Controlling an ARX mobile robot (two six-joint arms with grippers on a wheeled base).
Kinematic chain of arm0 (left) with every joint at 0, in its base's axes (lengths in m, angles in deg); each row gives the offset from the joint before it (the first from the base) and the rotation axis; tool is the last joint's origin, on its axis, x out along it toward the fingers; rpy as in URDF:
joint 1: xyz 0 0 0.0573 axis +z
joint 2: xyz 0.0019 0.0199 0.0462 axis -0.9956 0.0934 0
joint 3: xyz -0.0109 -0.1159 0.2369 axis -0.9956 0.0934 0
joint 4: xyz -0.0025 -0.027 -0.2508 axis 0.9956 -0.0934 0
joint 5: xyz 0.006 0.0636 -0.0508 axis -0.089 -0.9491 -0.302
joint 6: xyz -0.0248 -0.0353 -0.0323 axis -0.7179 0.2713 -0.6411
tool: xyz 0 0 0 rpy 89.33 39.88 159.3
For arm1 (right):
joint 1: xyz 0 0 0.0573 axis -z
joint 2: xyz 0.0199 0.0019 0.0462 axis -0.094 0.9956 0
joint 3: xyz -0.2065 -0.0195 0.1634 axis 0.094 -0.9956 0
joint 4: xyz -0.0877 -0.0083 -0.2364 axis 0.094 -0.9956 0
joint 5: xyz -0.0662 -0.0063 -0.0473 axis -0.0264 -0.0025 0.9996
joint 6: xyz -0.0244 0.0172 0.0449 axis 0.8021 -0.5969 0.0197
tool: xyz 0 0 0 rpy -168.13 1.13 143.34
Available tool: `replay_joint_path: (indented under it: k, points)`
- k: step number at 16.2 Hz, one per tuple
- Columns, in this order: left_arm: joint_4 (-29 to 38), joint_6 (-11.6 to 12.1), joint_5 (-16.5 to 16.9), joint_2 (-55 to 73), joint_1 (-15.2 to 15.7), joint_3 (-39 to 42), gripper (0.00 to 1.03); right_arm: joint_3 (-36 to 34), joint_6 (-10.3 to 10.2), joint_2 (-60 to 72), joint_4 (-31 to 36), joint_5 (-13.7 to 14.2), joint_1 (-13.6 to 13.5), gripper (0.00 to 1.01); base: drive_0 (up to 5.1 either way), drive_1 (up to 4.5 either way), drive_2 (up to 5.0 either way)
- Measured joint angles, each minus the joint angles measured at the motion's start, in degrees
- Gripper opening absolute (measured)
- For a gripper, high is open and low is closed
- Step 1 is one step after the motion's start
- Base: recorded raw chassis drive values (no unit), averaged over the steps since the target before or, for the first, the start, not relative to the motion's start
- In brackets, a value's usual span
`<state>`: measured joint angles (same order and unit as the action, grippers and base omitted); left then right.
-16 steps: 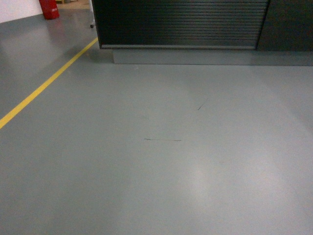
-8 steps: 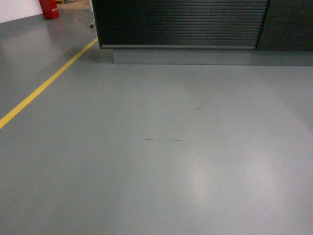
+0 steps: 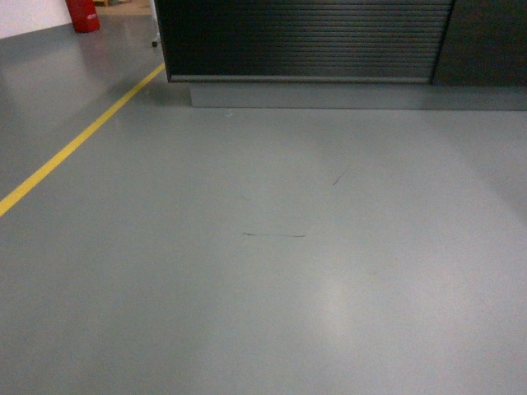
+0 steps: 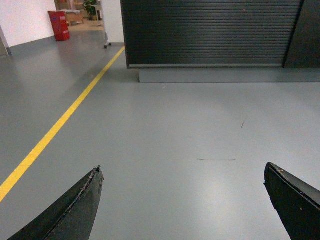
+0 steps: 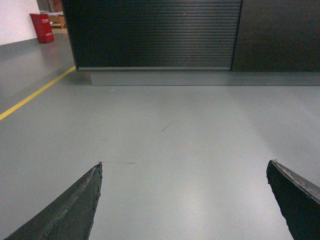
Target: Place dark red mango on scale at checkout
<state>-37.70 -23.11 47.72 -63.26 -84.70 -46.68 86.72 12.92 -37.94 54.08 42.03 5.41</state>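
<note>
The checkout [image 3: 305,41] shows only as its black ribbed front panel at the top of the head view, across bare grey floor; it also fills the top of the left wrist view, checkout [image 4: 210,32], and the right wrist view, checkout [image 5: 155,32]. Its top is cut off. The mango and the scale are out of view. My left gripper [image 4: 182,172] is open over the floor with nothing between its fingers. My right gripper [image 5: 184,167] is open too and holds nothing. Neither gripper appears in the head view.
A yellow floor line [image 3: 78,140] runs diagonally at the left toward the counter's left corner. A red bin [image 3: 82,15] stands far back left by a white wall. A plain dark panel [image 3: 486,41] adjoins the ribbed front on the right.
</note>
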Motion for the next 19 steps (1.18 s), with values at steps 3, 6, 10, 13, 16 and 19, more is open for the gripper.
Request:
replay_joint_path:
  k: [3,6,10,13,16,19]
  points:
    - [0.0,0.0,0.0,0.0,0.0,0.0,0.98,0.0,0.0,0.0,0.0,0.0,0.0,0.98,0.0,0.00,0.0]
    - [0.0,0.0,0.0,0.0,0.0,0.0,0.98,0.0,0.0,0.0,0.0,0.0,0.0,0.98,0.0,0.00,0.0]
    - [0.0,0.0,0.0,0.0,0.0,0.0,0.98,0.0,0.0,0.0,0.0,0.0,0.0,0.98,0.0,0.00,0.0]
    - [0.0,0.0,0.0,0.0,0.0,0.0,0.98,0.0,0.0,0.0,0.0,0.0,0.0,0.98,0.0,0.00,0.0]
    - [0.0,0.0,0.0,0.0,0.0,0.0,0.98,0.0,0.0,0.0,0.0,0.0,0.0,0.98,0.0,0.00,0.0]
    - [0.0,0.0,0.0,0.0,0.0,0.0,0.98,0.0,0.0,0.0,0.0,0.0,0.0,0.98,0.0,0.00,0.0]
